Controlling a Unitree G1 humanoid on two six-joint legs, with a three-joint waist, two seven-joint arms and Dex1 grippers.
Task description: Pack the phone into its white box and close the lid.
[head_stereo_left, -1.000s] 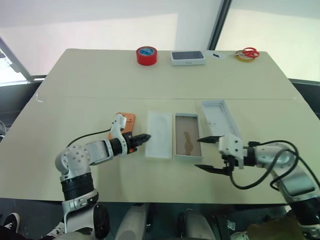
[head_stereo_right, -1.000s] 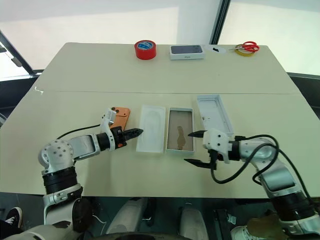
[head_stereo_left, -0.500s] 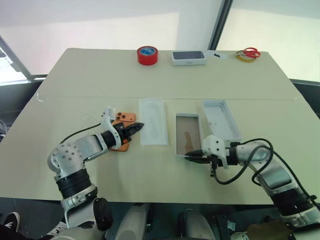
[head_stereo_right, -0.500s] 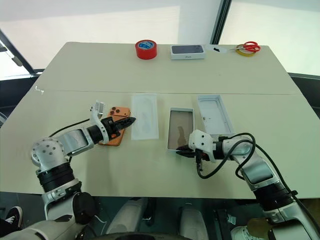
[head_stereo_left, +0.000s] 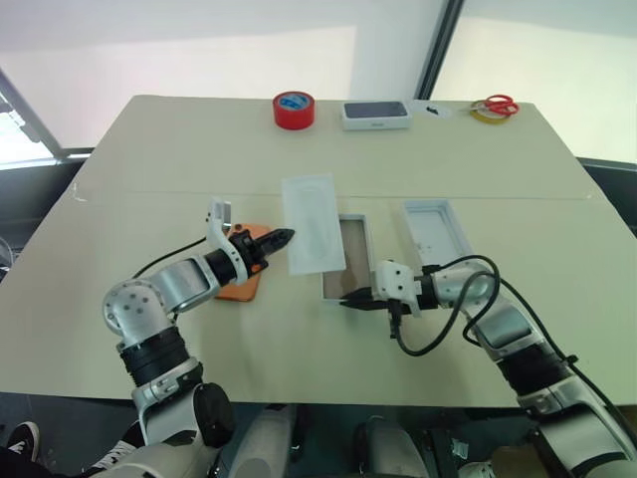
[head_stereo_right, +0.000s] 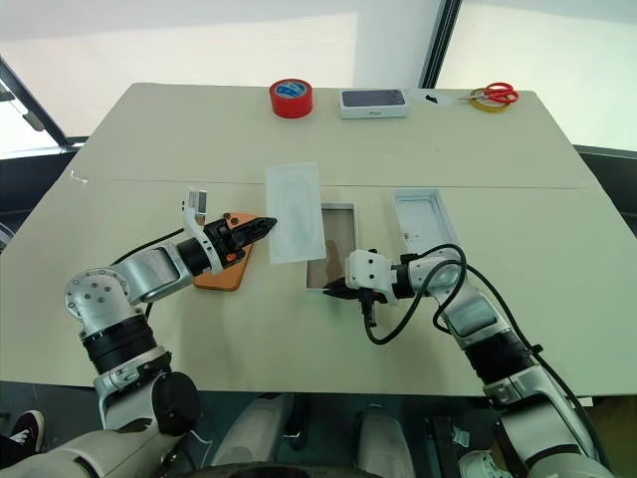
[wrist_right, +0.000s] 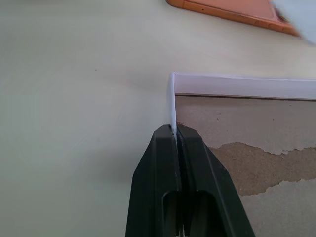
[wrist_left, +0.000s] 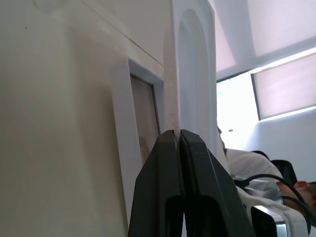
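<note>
My left gripper (head_stereo_left: 283, 237) is shut on the edge of the white moulded insert (head_stereo_left: 314, 224) and holds it tilted above the table. In the left wrist view the fingers (wrist_left: 168, 148) pinch that insert (wrist_left: 195, 84) thin edge on. Beneath the left forearm the orange phone (head_stereo_left: 242, 287) lies on the table. The white box (head_stereo_left: 329, 269), brownish floor showing, sits just right of it. My right gripper (head_stereo_left: 348, 301) is shut on the box's near corner wall (wrist_right: 172, 98). The lid (head_stereo_left: 438, 227) lies inside up, to the right of the box.
Along the table's far edge stand a red tape roll (head_stereo_left: 292, 110), a white box with a dark phone picture (head_stereo_left: 375, 115), and red scissors on a yellow tape ring (head_stereo_left: 493, 107). The near table edge runs just in front of both arms.
The right gripper closed, moved left and pinched the box's near corner; the box slid left. The left gripper carried the insert off the table and raised it.
</note>
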